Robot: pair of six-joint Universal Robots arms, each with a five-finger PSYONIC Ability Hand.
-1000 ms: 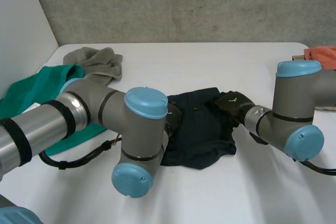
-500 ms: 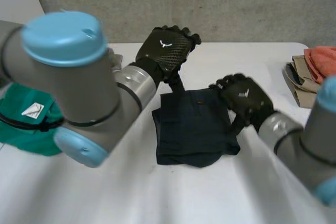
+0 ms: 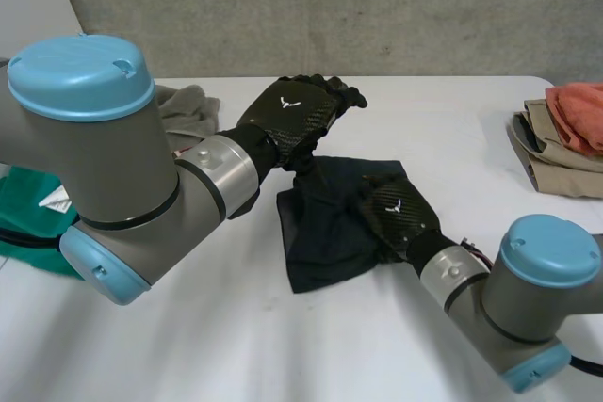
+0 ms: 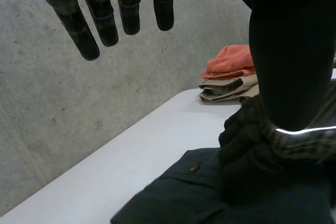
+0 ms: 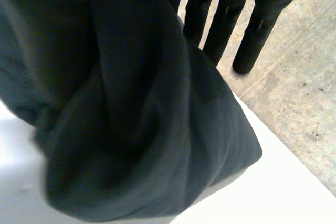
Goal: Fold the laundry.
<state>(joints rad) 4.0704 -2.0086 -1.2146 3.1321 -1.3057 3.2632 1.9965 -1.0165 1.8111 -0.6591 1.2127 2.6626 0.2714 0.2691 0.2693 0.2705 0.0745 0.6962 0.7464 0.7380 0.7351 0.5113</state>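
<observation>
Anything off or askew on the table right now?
The dark garment lies skewed and rumpled, not square: its far corner peaks up under the left robot hand, and cloth bunches at the right robot hand. The folded stack looks tidy.

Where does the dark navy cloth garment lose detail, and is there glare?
Right wrist view: the dark navy cloth garment is near-black, folds shown only by faint sheen. Left wrist view: one thin bright glint by the black right hand. Head view: even light, no glare on the white table.
</observation>
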